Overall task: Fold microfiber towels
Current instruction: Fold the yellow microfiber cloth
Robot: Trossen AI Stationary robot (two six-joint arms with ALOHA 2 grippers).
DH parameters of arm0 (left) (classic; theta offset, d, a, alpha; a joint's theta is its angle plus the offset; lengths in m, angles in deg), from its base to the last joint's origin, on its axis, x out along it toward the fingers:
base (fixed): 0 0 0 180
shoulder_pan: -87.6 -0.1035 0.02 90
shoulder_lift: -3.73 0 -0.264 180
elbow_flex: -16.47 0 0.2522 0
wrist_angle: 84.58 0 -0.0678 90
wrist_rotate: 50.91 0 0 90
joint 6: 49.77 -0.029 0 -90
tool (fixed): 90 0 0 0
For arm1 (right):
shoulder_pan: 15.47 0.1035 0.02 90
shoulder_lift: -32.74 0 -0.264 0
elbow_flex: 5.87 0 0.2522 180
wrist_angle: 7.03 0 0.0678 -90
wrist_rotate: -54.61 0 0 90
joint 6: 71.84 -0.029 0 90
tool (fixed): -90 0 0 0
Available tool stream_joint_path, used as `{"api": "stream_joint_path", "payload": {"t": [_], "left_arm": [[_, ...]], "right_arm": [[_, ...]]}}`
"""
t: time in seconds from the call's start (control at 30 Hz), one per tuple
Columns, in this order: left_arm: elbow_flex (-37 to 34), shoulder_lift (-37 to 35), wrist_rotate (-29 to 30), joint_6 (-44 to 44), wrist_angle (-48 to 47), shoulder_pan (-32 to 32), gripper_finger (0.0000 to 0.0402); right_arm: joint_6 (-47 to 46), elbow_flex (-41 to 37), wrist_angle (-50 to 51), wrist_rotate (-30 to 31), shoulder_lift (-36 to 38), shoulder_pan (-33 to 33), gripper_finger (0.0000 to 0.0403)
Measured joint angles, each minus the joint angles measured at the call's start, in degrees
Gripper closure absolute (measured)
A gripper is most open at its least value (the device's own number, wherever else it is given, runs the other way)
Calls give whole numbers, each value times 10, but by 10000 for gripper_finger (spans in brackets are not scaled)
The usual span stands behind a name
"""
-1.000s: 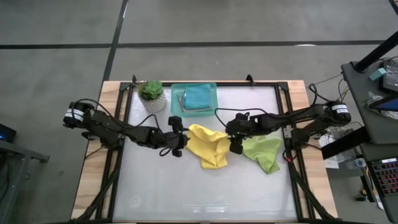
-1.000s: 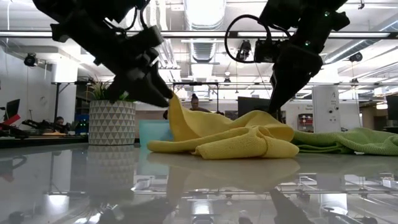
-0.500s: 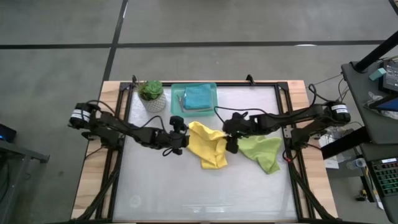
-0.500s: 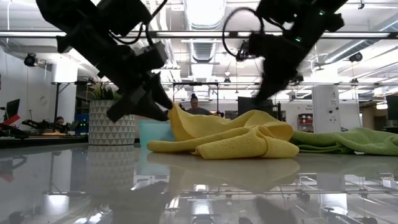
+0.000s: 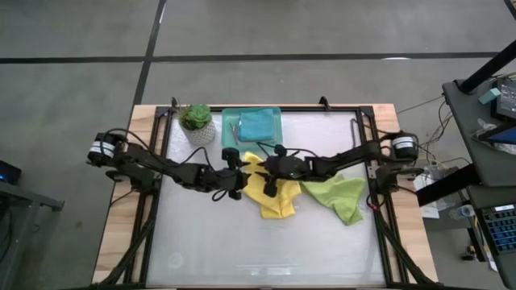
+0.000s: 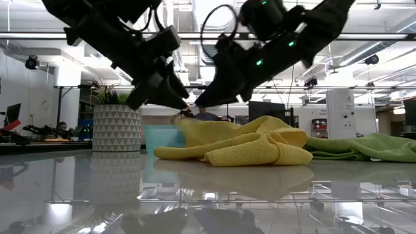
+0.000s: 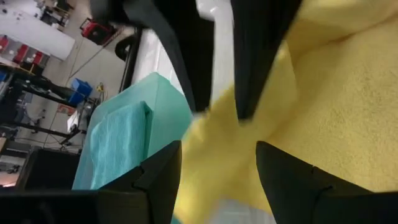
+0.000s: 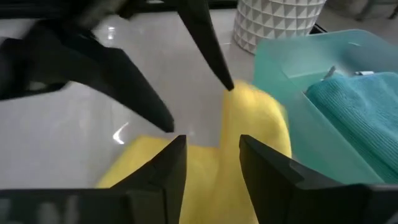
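left claw [image 5: 239, 171] part open at a raised corner of the yellow towel [image 5: 274, 193] mid-counter; right claw [image 5: 271, 174] half open, reaching for the same corner, gripping nothing yet. lime green towel [image 5: 339, 197] crumpled just beside, teal one in the tray [image 5: 228, 129]. probably light, limp, slightly grippy; best taken at corners or edges.
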Motion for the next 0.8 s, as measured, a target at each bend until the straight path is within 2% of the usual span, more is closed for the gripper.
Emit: {"api": "stream_joint_path", "payload": {"t": [0.2, 0.47, 0.67, 0.8], "left_arm": [[0, -7, 0, 0, -3, 1, 210], [-7, -13, -7, 50, -65, 14, 210], [-17, -12, -8, 77, -66, 16, 210], [-17, -12, -8, 90, -65, 17, 210]], "right_arm": [[16, 64, 20, 36, -70, 0, 270], [64, 116, 217, 13, -78, 0, 274], [64, 108, 220, 2, -78, -3, 282], [52, 101, 221, -39, -78, -4, 286]]}}
